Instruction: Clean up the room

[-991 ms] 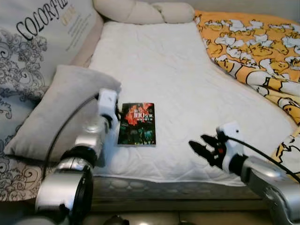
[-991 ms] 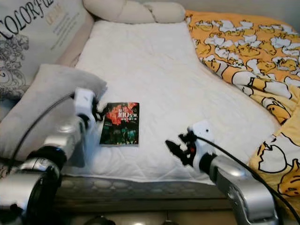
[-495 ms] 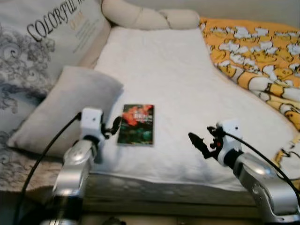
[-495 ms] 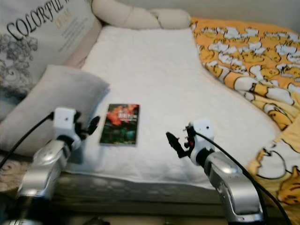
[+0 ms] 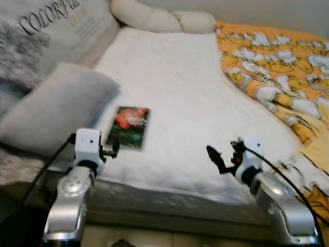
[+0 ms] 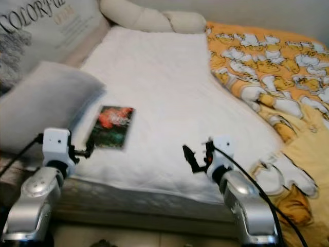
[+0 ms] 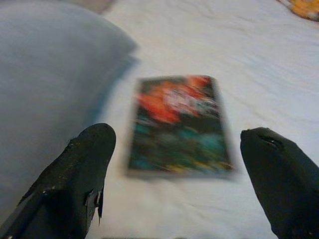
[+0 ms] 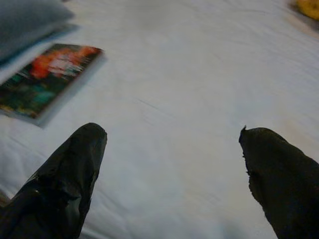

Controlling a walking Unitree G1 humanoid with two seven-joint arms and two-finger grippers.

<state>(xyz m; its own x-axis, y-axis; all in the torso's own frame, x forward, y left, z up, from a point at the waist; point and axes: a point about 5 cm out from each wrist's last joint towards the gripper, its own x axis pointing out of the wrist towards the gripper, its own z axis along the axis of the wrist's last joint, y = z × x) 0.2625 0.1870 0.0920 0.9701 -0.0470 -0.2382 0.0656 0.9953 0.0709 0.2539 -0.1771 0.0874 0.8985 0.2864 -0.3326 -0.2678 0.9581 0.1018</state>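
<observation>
Head view: I see the book (image 5: 128,126) flat on the white mattress (image 5: 180,92), beside the grey pillow (image 5: 49,108); left gripper (image 5: 115,147) hovers just short of it.
Left wrist view: fingers (image 7: 75,174) spread wide, empty. I judge the book light, stiff, thin; take its near edge.
Right wrist view: right gripper (image 8: 169,174) apart, holding nothing, over bare mattress.

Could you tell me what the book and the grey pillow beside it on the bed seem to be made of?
The book looks like a paperback: a thin, flat block with a printed cover in red and dark green, probably coated card, though blur hides any gloss. The grey pillow looks like soft matte fabric over a plump filling, judging by its rounded, sagging shape.
</observation>
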